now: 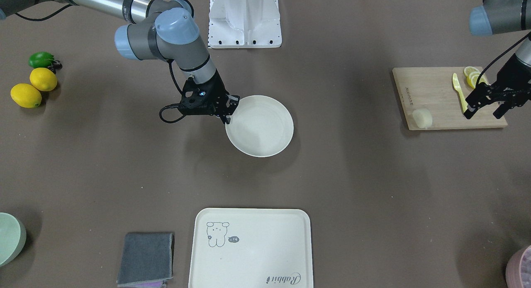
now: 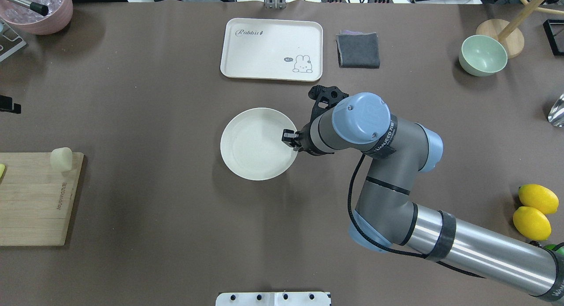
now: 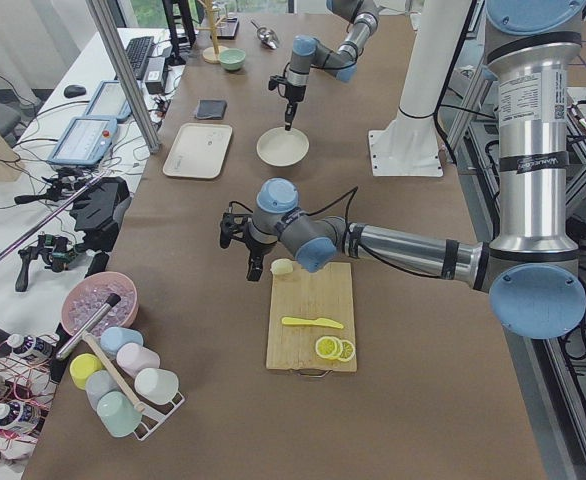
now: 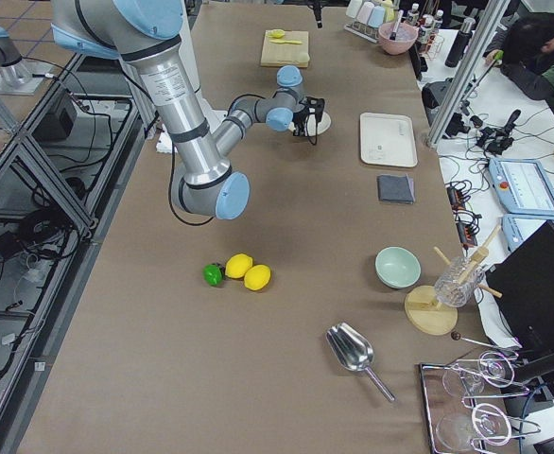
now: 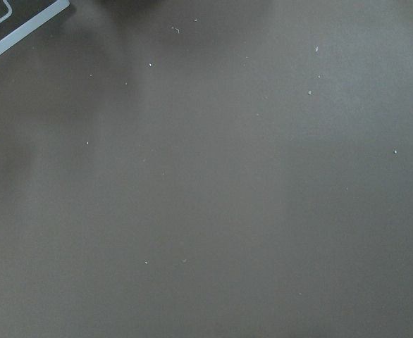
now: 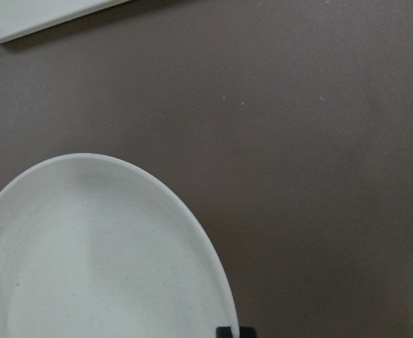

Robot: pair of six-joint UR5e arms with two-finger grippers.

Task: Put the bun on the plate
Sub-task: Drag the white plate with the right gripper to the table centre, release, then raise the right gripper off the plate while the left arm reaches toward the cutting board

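Observation:
The bun [image 1: 422, 118], a small pale cream block, lies on the wooden cutting board [image 1: 431, 89], at its corner nearest the table's middle; it also shows as the bun [image 2: 61, 158] from overhead. My left gripper [image 1: 482, 113] hangs open and empty near the bun; its wrist view shows bare table and a pale-edged corner of something at top left. The round cream plate [image 1: 265, 132] sits mid-table with nothing in it. My right gripper [image 1: 229, 111] is at the plate's rim [image 6: 213, 282] and looks shut on it, two black fingertips pinching the edge.
A yellow knife [image 1: 459, 91] and lemon slices [image 1: 473, 76] share the board. The bear tray [image 2: 271, 48], a grey cloth [image 2: 358, 50] and a green bowl [image 2: 482, 54] line the far side. Two lemons [image 2: 535, 209] lie at the right end, a pink tub [image 2: 37, 10] at the far left.

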